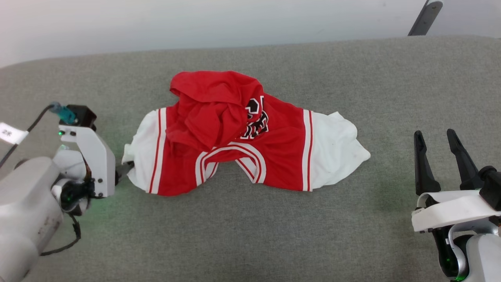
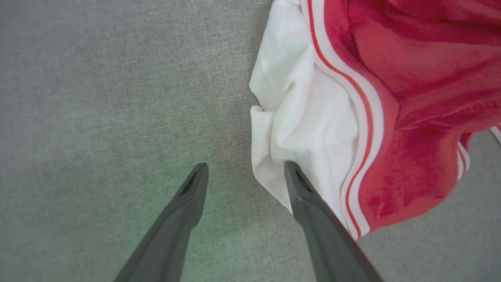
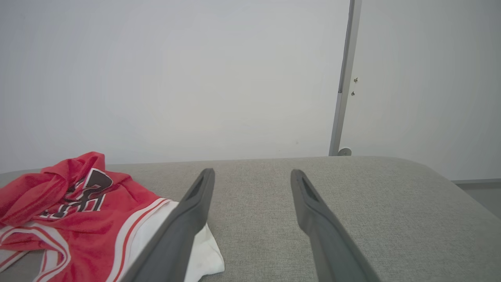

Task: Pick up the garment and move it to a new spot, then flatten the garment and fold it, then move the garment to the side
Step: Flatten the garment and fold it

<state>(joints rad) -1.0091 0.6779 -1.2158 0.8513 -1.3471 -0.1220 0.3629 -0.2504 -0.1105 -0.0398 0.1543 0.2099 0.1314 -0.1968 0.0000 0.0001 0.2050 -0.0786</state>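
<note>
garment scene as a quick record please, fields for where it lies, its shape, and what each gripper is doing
garment: red jersey with white sleeves, on the grey padded surface
shape: crumpled, red cloth bunched over the black lettering, sleeves out to the sides
left gripper: open, holding nothing, one of its fingers at the edge of the left sleeve
right gripper: open, holding nothing, apart from the garment
folding: not yet done
</note>
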